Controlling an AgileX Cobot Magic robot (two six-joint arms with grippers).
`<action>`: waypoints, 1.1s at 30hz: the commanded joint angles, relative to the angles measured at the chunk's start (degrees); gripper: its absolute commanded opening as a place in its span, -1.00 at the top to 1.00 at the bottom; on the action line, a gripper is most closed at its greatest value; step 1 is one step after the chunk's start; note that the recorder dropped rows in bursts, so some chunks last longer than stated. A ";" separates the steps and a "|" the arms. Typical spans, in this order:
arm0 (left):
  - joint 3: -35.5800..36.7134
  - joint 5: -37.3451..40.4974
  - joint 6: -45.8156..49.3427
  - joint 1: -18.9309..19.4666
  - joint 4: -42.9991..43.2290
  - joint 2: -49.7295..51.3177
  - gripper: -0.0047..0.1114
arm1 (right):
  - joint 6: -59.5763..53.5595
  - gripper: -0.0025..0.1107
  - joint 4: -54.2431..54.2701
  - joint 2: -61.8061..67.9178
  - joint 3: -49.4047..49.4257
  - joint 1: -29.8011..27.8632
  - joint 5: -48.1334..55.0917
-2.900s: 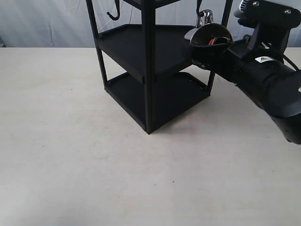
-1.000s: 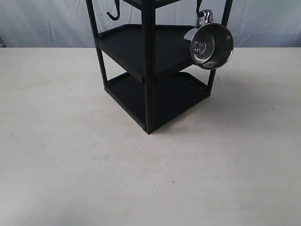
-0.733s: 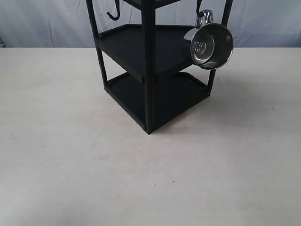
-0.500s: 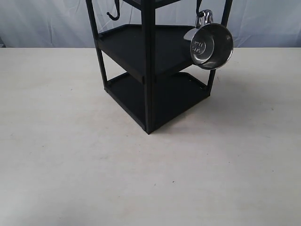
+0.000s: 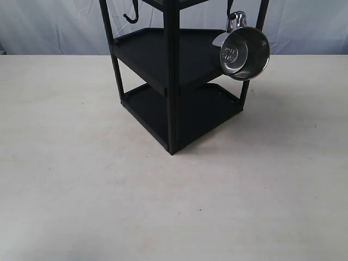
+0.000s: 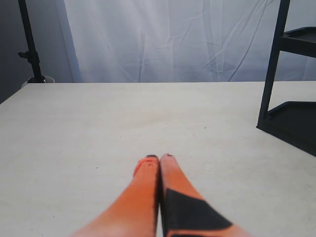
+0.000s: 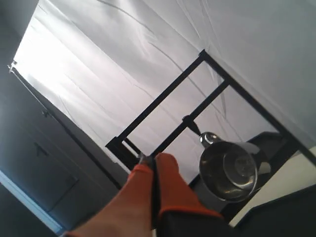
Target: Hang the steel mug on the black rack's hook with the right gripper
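Black rack stands on the table; steel mug hangs by its handle from the hook under the upper tier, touching nothing else. Right gripper is clear of the mug, fingers pressed together, holding nothing. Hang looks done, so likely only retreat remains.

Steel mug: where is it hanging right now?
In the exterior view the steel mug hangs by its handle from the hook on the black rack's right side, beside the middle tier.
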 commanded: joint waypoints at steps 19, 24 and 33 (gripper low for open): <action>0.29 -0.78 -0.11 -0.30 0.00 0.25 0.92 | 4.70 0.97 -0.60 -0.40 0.48 -2.55 1.76; 0.29 -0.78 -0.11 -0.30 0.00 0.25 0.92 | -3.54 0.97 -0.60 -0.40 0.48 -2.55 1.52; 0.29 -0.78 -0.11 -0.30 0.00 0.25 0.92 | -15.49 0.97 -0.60 -0.40 0.48 -2.45 4.31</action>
